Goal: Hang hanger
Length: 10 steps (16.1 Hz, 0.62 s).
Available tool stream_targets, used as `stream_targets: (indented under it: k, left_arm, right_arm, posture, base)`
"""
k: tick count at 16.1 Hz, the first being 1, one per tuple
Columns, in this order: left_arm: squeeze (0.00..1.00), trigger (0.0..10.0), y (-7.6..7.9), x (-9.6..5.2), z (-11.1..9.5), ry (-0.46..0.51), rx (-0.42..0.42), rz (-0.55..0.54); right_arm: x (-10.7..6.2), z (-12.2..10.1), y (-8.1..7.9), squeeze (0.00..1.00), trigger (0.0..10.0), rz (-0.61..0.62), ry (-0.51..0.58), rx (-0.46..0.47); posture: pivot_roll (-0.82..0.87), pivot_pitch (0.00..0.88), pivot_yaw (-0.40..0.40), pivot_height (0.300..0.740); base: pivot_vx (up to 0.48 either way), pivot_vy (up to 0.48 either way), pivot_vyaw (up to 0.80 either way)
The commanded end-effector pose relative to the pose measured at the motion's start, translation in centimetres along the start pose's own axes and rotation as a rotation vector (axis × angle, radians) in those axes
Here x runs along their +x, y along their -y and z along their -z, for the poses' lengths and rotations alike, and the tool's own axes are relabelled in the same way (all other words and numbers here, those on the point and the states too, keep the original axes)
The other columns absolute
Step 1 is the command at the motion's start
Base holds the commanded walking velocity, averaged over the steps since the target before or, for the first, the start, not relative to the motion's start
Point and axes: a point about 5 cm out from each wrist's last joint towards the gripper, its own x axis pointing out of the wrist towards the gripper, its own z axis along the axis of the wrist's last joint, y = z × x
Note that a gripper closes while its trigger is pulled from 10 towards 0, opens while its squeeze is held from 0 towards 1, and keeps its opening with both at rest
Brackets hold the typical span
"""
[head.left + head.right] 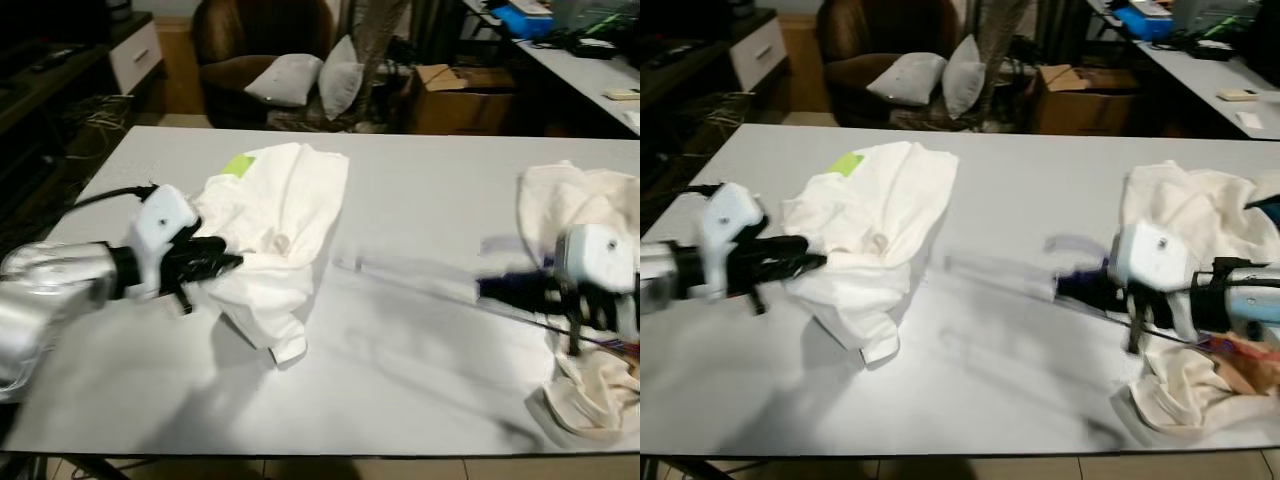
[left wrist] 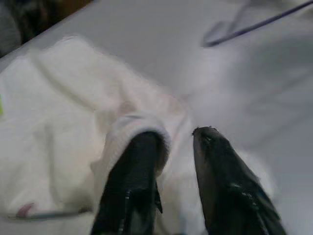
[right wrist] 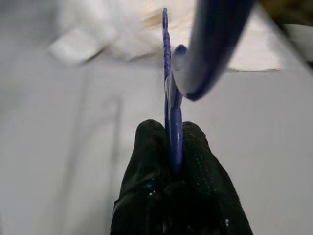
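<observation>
A wide pale grey tabletop is seen from above, spanning almost the whole width of the scene. At the far left of the room, a dark cabinet with a white drawer is set against the wall. Behind the tabletop, a brown armchair is placed, and two grey cushions are propped on it. Further right, a cardboard box is set on the floor, and a long white desk cluttered with small items is seen at the far right.

On the left part of the tabletop, a crumpled white shirt is laid. The left gripper is held at its edge; in the left wrist view its fingers are slightly spread, with a fold of the shirt lying over the tip of the left one.

On the right, a blue hanger is pinched between the closed fingers of the right gripper and is held above the tabletop, blurred. Beside it, a cream cloth is heaped near the right edge.
</observation>
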Motion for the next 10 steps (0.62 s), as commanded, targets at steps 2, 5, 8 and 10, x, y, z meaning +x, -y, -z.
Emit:
stream_targets:
  k: [2,5,8,10]
  left_arm:
    - [1.00,10.0,-1.1,-1.0,-3.2,0.214,-0.011,-0.070]
    - [0.00,10.0,-2.3,0.7,-4.7,0.441,-0.143,-0.284]
    - [0.00,10.0,-0.3,4.7,-2.9,0.443,-0.281,-0.402]
    - [0.00,10.0,1.7,5.2,-2.4,0.357,-0.164,-0.324]
  right_arm:
    - [0.5,0.2,0.0,0.00,10.0,0.161,0.090,0.146]
    - [2.5,-0.2,-0.3,0.00,10.0,0.419,0.249,0.306]
    - [4.4,-0.1,-2.2,0.00,10.0,0.682,0.305,0.512]
    - [4.7,0.3,-3.5,0.00,10.0,0.669,0.274,0.511]
  posture:
    - [-0.02,0.000,0.007,0.740]
    - [-0.04,0.000,0.027,0.740]
    - [-0.08,0.000,0.043,0.740]
    - [-0.07,0.000,0.035,0.740]
  base:
    - [0.000,0.000,0.00]
    - [0.000,0.000,0.00]
    - [0.000,0.000,0.00]
    - [0.000,0.000,0.00]
